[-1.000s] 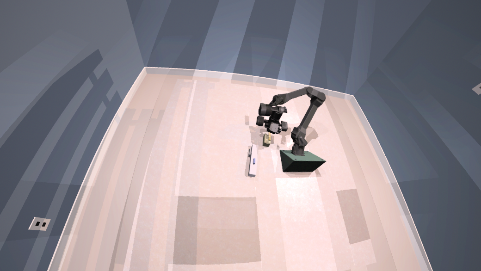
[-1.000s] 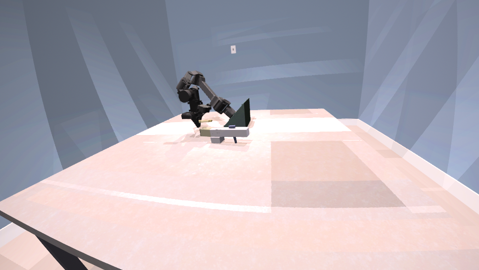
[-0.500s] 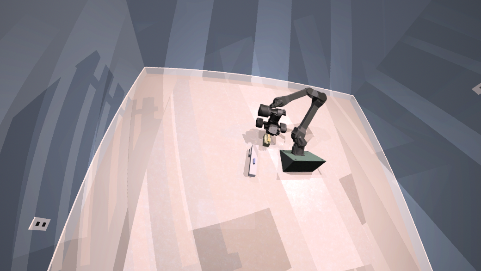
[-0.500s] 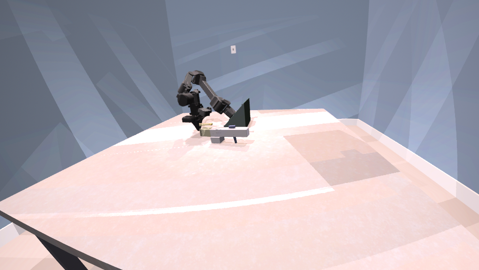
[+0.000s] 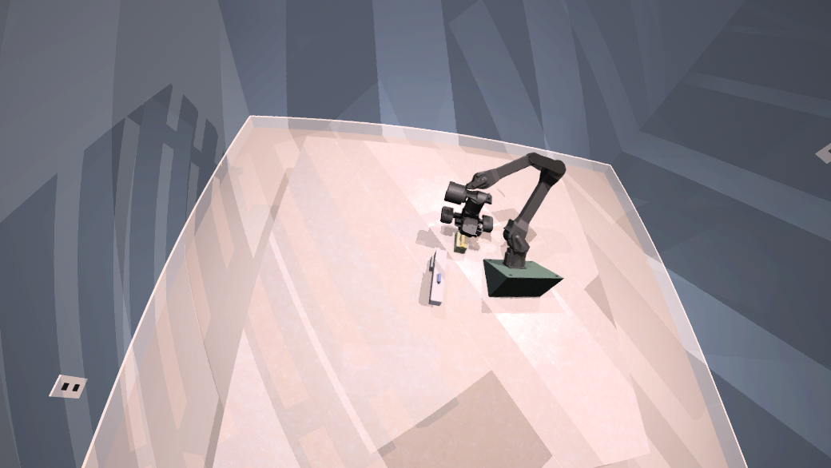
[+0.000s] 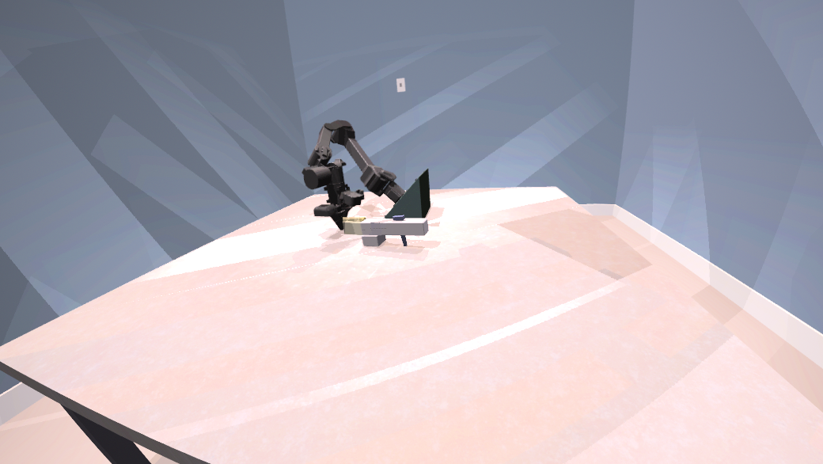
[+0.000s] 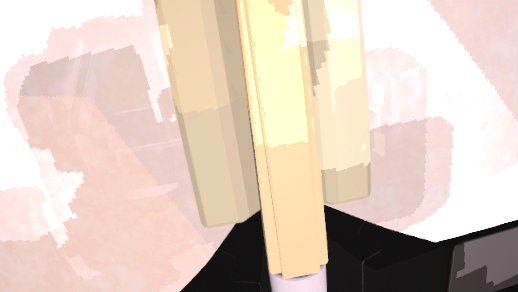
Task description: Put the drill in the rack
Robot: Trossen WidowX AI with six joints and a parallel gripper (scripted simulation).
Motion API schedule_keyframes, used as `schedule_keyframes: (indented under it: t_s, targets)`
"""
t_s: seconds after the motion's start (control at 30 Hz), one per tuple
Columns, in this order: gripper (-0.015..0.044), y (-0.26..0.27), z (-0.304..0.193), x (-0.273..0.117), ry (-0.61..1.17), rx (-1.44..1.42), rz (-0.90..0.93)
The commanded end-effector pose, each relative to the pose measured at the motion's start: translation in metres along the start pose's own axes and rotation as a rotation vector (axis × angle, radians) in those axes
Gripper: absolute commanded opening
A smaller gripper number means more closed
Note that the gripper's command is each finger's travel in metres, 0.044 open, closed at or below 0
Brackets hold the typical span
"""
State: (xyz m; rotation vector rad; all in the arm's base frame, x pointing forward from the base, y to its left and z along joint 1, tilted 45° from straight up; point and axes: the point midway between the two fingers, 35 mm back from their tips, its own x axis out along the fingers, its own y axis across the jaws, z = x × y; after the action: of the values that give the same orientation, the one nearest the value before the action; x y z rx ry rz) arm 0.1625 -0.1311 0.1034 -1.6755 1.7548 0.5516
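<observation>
My gripper [image 5: 463,231] [image 6: 340,227] [image 7: 276,212] is shut on the drill and points down. The drill [image 5: 463,239] [image 6: 357,218] [image 7: 287,170] is a yellow bar with a lilac end at the fingers. It lies lengthwise over the groove of the rack [image 5: 459,250] [image 6: 352,228] [image 7: 201,150], a pale olive block, whose walls show on both sides of it in the wrist view. In the exterior view the drill is level with the rack's top edge; whether it touches the groove I cannot tell. The blue key [image 5: 439,278] [image 6: 398,218] is on the pale grey housing.
The long pale grey housing [image 5: 435,293] [image 6: 411,226] stands close to the rack, in front of it in the exterior view, with a small grey block [image 6: 373,241] below it. The arm's dark green wedge base [image 5: 523,286] [image 6: 411,199] is nearby.
</observation>
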Motion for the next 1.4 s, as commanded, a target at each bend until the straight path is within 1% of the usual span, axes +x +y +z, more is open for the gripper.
schedule_keyframes:
  t_s: [0.0, 0.03, 0.57, 1.27, 1.37]
  targets:
    - [0.0000, 0.000, 0.002, 0.005, -0.006, -0.002, -0.002]
    - [0.0026, 0.000, 0.000, 0.001, -0.002, -0.004, 0.001]
    - [0.0440, 0.000, 0.000, 0.001, -0.002, -0.004, 0.001]
    - [0.0440, 0.000, 0.001, -0.078, -0.009, -0.004, 0.000]
    - [0.0440, -0.007, 0.006, -0.073, -0.028, -0.006, -0.024]
